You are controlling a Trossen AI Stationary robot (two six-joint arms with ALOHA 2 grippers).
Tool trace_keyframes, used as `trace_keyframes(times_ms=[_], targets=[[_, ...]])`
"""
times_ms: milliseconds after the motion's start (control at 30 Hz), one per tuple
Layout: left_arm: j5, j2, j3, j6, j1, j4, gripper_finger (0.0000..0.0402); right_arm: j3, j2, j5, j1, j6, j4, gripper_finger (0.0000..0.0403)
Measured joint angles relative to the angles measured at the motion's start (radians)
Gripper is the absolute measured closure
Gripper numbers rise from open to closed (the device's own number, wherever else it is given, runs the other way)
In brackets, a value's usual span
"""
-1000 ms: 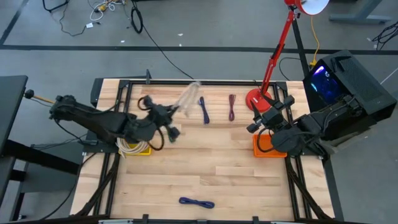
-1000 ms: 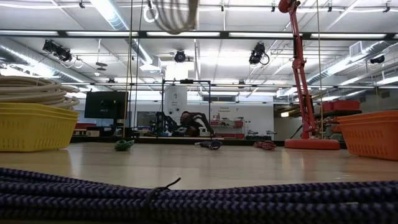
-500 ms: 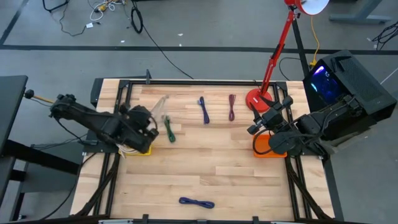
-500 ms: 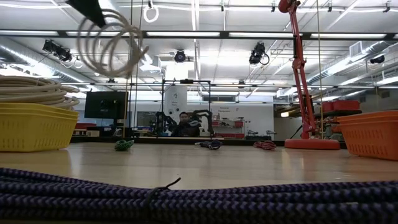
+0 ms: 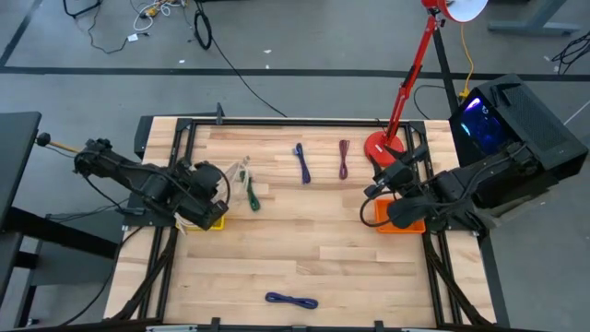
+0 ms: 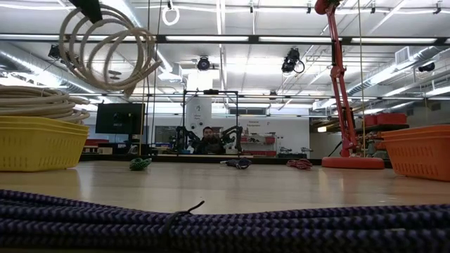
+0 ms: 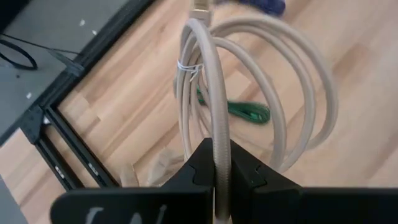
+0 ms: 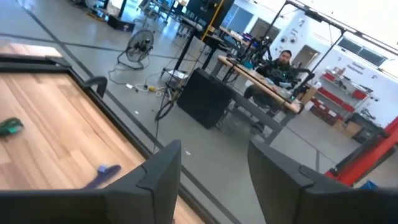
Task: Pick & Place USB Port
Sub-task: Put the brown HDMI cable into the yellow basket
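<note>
Left claw (image 7: 214,177) clamped on beige coiled cable (image 7: 214,118) above yellow basket (image 6: 39,144)

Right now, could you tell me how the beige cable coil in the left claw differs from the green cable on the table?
The beige cable coil hangs in open loops, pinched in the left claw; the green cable lies bundled tight on the table. The beige cable coil looks larger. Both are tied cables.

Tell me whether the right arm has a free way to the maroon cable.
Probably yes. The right tool is open and empty above the orange bin, and bare wood lies between it and the maroon cable; only the red lamp base stands nearby.
</note>
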Motion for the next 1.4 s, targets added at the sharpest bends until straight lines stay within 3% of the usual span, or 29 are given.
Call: trace_keyframes(times_ms=[233, 400, 667, 767, 1000, 1200, 1400], targets=[[0.028, 0.0, 0.002, -0.034, -0.016, 0.0, 0.0385, -0.06, 0.0, -0.03, -0.03, 0.057, 0.0, 0.0218], [0.143, 0.002, -0.014, -0.031, -0.005, -0.001, 0.0385, -0.08, 0.0, -0.067, -0.04, 0.074, -0.001, 0.0218], [0.15, 0.0, -0.014, 0.032, -0.028, -0.001, 0.0385, -0.08, 0.0, -0.092, -0.044, 0.099, -0.002, 0.0218], [0.113, -0.029, -0.014, 0.122, -0.052, 0.0, 0.0385, -0.08, 0.0, -0.104, -0.044, 0.1, -0.003, 0.0218], [-0.105, -0.231, -0.014, 0.016, -0.168, -0.004, 0.0385, -0.08, 0.0, -0.137, -0.044, 0.1, -0.007, 0.0218], [-0.113, -0.313, -0.033, 0.105, -0.197, 0.0, 0.0385, -0.08, 0.0, -0.136, -0.048, 0.1, -0.012, 0.0218], [-0.107, -0.443, -0.139, 0.125, -0.171, -0.001, 0.0385, -0.08, 0.0, -0.142, -0.047, 0.124, -0.015, 0.0218]])
